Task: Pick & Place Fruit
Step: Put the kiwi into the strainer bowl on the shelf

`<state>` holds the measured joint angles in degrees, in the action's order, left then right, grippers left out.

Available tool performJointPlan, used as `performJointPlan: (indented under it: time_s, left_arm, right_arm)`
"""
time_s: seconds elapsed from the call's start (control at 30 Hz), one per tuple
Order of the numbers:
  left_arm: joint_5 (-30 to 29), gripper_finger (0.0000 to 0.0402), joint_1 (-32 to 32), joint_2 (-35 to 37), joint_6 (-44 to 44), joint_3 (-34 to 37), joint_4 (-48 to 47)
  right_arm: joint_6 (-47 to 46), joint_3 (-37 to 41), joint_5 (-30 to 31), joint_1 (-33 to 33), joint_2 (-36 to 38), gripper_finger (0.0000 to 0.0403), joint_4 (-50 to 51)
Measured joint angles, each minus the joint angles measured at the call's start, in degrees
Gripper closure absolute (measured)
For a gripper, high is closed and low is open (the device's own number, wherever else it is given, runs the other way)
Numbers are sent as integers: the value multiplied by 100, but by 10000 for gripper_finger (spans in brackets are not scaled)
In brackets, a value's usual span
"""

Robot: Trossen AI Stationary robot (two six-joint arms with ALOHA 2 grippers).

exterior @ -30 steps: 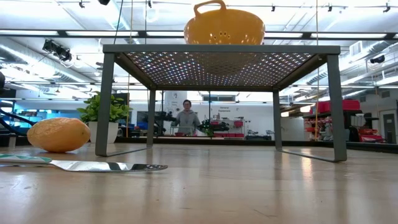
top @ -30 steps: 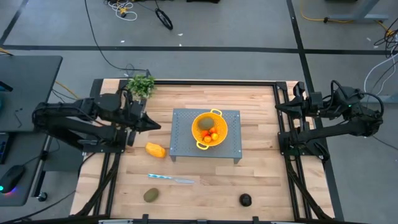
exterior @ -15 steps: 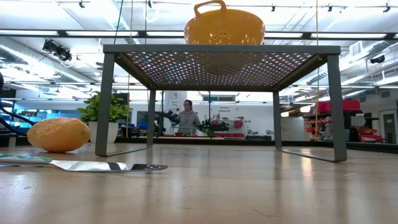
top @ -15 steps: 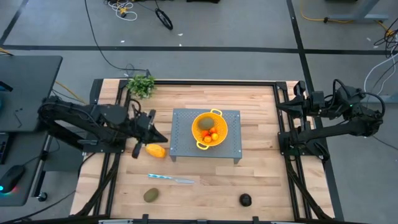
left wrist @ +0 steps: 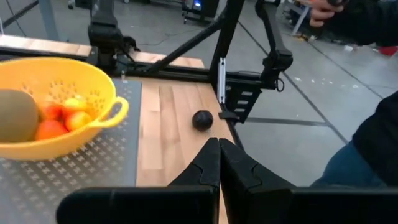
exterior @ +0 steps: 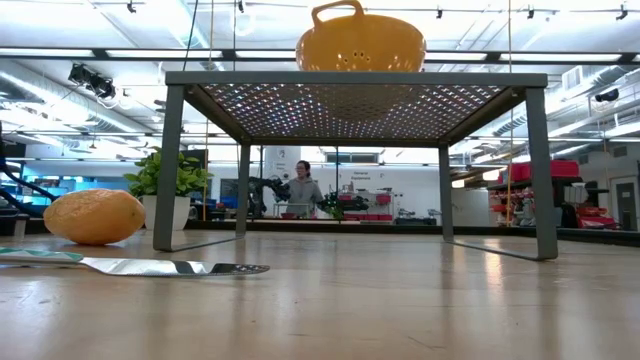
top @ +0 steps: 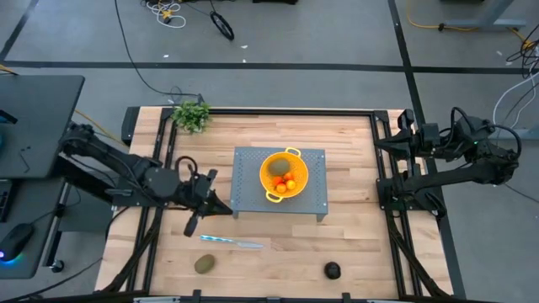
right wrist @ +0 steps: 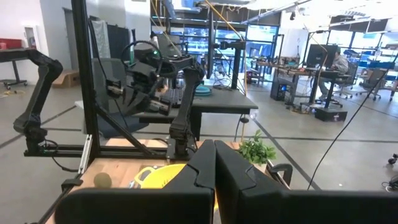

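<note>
A yellow colander (top: 284, 175) stands on a grey perforated stand (top: 313, 202). It holds a brownish-green oval (left wrist: 15, 115) and a few orange-red balls (left wrist: 59, 118). The yellow-orange oblong (exterior: 95, 216) lies on the table left of the stand; in the high view my left gripper (top: 227, 210) hangs shut over it and hides it. A second brownish-green oval (top: 205, 264) and the small blackish fruit (top: 333, 270) lie near the front edge. My right gripper (right wrist: 214, 146) waits shut and raised at the table's right edge.
A thin silvery knife (top: 232, 242) lies between the stand and the near oval. A leafy green plant (top: 192, 114) stands at the far left corner. Bare wood shows to the right of the stand and along the far edge. A person sits in the room beyond.
My left gripper has swung from beside the stand's far left corner toward the table's near edge and sunk a little. It now hangs over the yellow-orange oblong, still shut. No fruit has moved.
</note>
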<state>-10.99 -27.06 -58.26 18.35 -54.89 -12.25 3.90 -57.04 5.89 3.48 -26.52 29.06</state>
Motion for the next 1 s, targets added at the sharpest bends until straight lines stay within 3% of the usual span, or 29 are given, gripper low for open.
performJointPlan:
  time_s: [0.47, 0.77, 1.0]
  left_arm:
    - [-39, 400, -883, -569, 884, -4, 33]
    - [788, 400, -1198, -1280, 1256, -4, -14]
    - [1358, 400, -1225, -1416, 1262, -4, -139]
  right_arm:
    - [0, 0, 208, -2, -2, 401, 2]
    - [0, 0, 203, -2, -2, 401, 42]
    - [0, 0, 299, -2, -2, 401, 26]
